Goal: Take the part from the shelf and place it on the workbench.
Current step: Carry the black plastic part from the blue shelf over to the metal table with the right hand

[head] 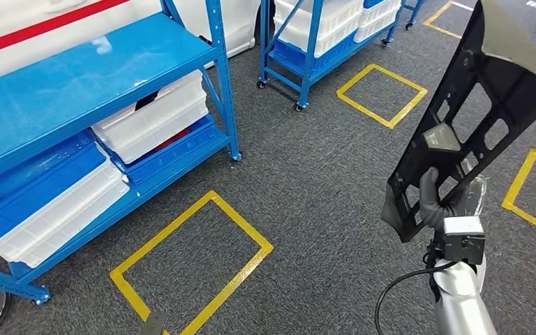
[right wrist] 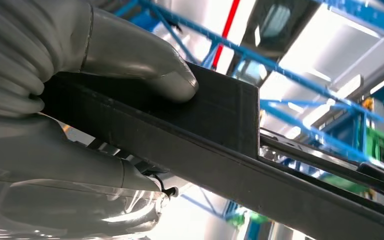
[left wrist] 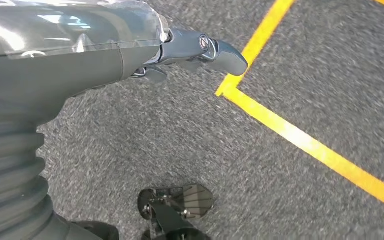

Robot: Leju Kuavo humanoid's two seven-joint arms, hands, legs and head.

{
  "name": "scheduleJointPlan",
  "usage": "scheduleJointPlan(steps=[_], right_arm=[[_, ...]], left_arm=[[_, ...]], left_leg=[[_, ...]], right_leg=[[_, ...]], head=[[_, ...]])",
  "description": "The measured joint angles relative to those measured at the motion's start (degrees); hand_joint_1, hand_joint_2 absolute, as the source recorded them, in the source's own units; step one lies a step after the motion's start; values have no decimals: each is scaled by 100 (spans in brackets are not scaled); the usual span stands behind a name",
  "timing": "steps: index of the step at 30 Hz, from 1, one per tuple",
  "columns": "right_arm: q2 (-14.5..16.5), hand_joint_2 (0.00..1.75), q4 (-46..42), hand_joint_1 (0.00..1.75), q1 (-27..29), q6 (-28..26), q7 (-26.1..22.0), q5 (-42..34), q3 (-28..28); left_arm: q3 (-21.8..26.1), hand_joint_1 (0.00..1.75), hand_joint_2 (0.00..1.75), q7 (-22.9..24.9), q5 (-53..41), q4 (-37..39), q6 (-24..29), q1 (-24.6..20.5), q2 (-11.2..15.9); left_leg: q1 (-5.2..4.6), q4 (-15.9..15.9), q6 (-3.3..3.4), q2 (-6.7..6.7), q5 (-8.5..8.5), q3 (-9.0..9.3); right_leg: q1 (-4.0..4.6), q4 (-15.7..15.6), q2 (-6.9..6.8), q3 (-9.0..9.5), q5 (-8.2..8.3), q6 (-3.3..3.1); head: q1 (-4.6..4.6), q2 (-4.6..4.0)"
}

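Fingers [head: 429, 199] of the right hand [head: 441, 209] held the black part [head: 474, 105] with holes upright over the carpet. White bins [head: 155, 118] sat on the blue shelf [head: 77, 77]. Left hand [left wrist: 200, 50] held nothing, fingers apart.

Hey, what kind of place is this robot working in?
Probably a factory or warehouse floor: blue steel shelving racks holding white plastic bins, and yellow taped floor squares on grey carpet.

Black flat part [head: 478, 105] — cut-out slots, held upright and tilted — above grey carpet.
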Motion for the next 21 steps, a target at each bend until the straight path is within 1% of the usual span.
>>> scheduleJointPlan(steps=[1,2,3,4,5,6,7,8,9,10,11,12,13,14,15,16,17,18,19,20,21], right_arm=[[2,175,-31,175,22,-10,1,2,-1],[5,175,-61,175,41,-17,5,3,-2],[10,175,-89,175,55,-21,12,5,-2],[17,175,-113,175,66,-25,17,7,-1],[25,175,-131,175,73,-32,20,8,-1],[31,175,-141,175,87,-37,23,8,-1],[36,175,-147,175,110,-43,25,8,-1],[39,175,-151,175,136,-47,27,9,-2],[40,175,-153,175,159,-49,30,9,-2],[40,175,-158,175,175,-50,33,10,-2],[43,175,-170,175,182,-51,35,10,-2],[45,175,-185,175,180,-52,38,10,-2],[46,175,-204,175,179,-54,38,10,-2],[48,175,-221,175,181,-56,39,10,-3],[49,175,-233,175,190,-58,39,10,-3],[48,175,-241,175,207,-59,39,10,-5],[46,175,-245,175,224,-61,40,10,-9],[44,175,-251,175,232,-61,42,13,-13],[43,175,-257,175,231,-62,43,15,-16],[44,175,-265,175,230,-64,44,18,-17],[45,175,-274,175,234,-69,45,21,-17]], left_arm=[[0,0,175,3,2,0,-1,-5,0],[0,0,175,5,3,0,-2,-8,0],[0,0,175,7,3,0,-2,-9,1],[0,0,175,8,3,0,-2,-4,2],[0,0,175,8,3,0,-2,9,2],[0,0,175,10,3,0,-2,28,3],[0,0,175,12,3,0,-2,48,3],[0,0,175,13,3,0,-2,61,4],[0,0,175,14,3,0,-2,68,4],[0,0,175,14,3,0,-2,69,4],[0,0,175,15,3,1,-2,69,4],[0,0,175,15,3,1,-2,74,4],[0,0,175,15,3,1,-3,76,4],[0,0,175,15,3,1,-4,77,4],[1,0,175,15,4,1,-5,74,7],[1,0,175,15,4,0,-6,66,9],[2,0,175,15,4,0,-6,58,11],[3,0,175,14,4,0,-7,52,13],[4,0,175,13,3,0,-8,50,13],[4,0,175,12,2,0,-9,53,13],[4,0,175,12,1,0,-10,61,14]], left_leg=[[1,4,-24,22,-14,3],[10,45,-55,-74,-57,-5],[26,179,-90,-242,-163,-52],[52,425,-129,-442,-326,-148],[87,769,-165,-613,-525,-280],[118,1148,-195,-683,-714,-433],[151,1439,-224,-702,-825,-548],[183,1549,-254,-704,-825,-581],[217,1429,-285,-713,-710,-507],[255,1105,-318,-757,-512,-338],[297,712,-352,-887,-348,-137],[324,366,-364,-1030,-236,26],[338,153,-357,-1144,-187,122],[331,75,-330,-1206,-196,154],[306,61,-285,-1166,-183,151],[303,56,-232,-1088,-155,148],[296,37,-177,-1012,-125,147],[292,14,-123,-938,-93,140],[288,-8,-77,-859,-65,127],[262,-13,-50,-783,-50,111],[237,-15,-32,-704,-40,92]], right_leg=[[-22,-37,69,7,32,-21],[-52,-83,132,17,68,-41],[-85,-127,191,22,107,-62],[-118,-160,249,23,142,-76],[-124,-169,315,5,162,-84],[-128,-168,387,-16,179,-84],[-135,-163,472,-37,194,-71],[-146,-153,562,-57,208,-54],[-164,-135,655,-75,220,-31],[-186,-107,745,-94,224,-3],[-211,-72,827,-118,224,31],[-223,-24,908,-156,223,75],[-231,4,981,-196,235,124],[-240,11,1052,-235,260,177],[-247,0,1125,-266,294,232],[-267,-26,1185,-287,326,280],[-272,-8,1137,-317,319,310],[-263,97,999,-377,252,327],[-247,325,803,-489,113,331],[-226,670,586,-645,-79,328],[-216,1070,457,-822,-275,327]], head=[[0,1],[1,1],[-1,1],[-1,0],[-2,0],[-3,-1],[-3,-1],[-3,-1],[-3,-1],[-3,-1],[-3,0],[-2,0],[-1,0],[-1,1],[0,0],[1,0],[1,0],[2,0],[3,1],[3,0],[4,0]])
